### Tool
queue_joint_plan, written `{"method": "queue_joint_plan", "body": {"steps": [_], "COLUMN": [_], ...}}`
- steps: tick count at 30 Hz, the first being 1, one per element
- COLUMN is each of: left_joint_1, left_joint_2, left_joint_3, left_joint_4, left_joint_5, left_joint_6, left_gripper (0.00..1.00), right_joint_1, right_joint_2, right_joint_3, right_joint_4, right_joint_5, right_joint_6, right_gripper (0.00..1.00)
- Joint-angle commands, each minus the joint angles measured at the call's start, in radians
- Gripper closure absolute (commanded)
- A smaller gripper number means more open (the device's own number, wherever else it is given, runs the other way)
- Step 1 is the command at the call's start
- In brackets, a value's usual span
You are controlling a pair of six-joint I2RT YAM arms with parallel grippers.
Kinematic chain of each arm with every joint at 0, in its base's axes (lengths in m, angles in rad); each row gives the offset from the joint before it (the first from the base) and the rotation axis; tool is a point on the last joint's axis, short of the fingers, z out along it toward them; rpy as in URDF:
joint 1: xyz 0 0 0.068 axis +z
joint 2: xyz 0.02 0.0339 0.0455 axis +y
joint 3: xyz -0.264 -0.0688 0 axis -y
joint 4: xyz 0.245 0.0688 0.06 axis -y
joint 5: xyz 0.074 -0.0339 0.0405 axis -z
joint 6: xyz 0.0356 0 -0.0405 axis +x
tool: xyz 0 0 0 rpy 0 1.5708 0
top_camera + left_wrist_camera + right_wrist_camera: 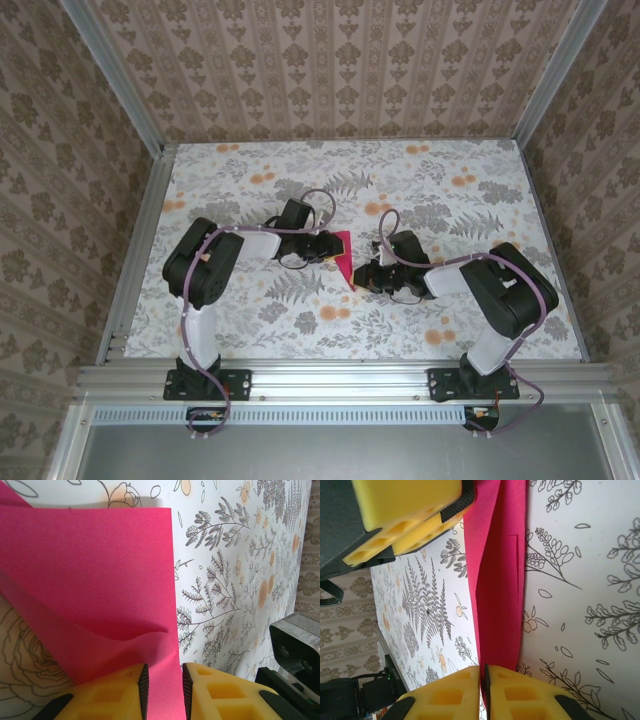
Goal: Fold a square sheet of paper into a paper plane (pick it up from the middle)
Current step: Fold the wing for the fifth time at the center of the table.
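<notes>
Looking down from the overhead camera, I find the thin, matte magenta-pink paper sheet (343, 258) near the middle of the floral-patterned bench (300, 325), squeezed between my two arms and already partly folded. The left pincer (328, 247) meets it from about 10 o'clock and the right pincer (362, 277) from about 4 o'clock, so the two tips sit just beside each other with the sheet between them. On the left wrist camera the sheet (100, 570) spreads toward 12 o'clock from the left pincer (164, 690). One layer slants across another and a soft crease runs toward the tips. A narrow strip of paper passes straight through the slim gap between the yellow padded fingers (115, 692), so I read that pincer as partly open around the sheet. On the right wrist camera the sheet (500, 580) shows as a long doubled band running from 12 to 6 o'clock. Its lower end disappears into the right pincer (483, 687), whose yellow fingers (520, 695) are pressed almost together, gripping the paper's edge. The other arm's yellow finger (405, 515) sits at 11 o'clock, touching the same band.
</notes>
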Motion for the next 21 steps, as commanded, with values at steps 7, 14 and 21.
{"method": "queue_joint_plan", "body": {"steps": [7, 14, 21], "left_joint_1": [0.003, 0.004, 0.004], "left_joint_2": [0.008, 0.003, 0.002], "left_joint_3": [0.015, 0.022, 0.028], "left_joint_4": [-0.025, -0.026, -0.031], "left_joint_5": [0.001, 0.001, 0.002], "left_joint_6": [0.014, 0.011, 0.010], "left_gripper": [0.73, 0.72, 0.72], "right_joint_1": [0.017, 0.030, 0.033], "right_joint_2": [0.019, 0.056, 0.054], "right_joint_3": [0.031, 0.049, 0.055], "right_joint_4": [-0.052, -0.096, -0.135], "right_joint_5": [-0.016, -0.010, 0.012], "right_joint_6": [-0.024, -0.040, -0.056], "right_gripper": [0.91, 0.92, 0.93]}}
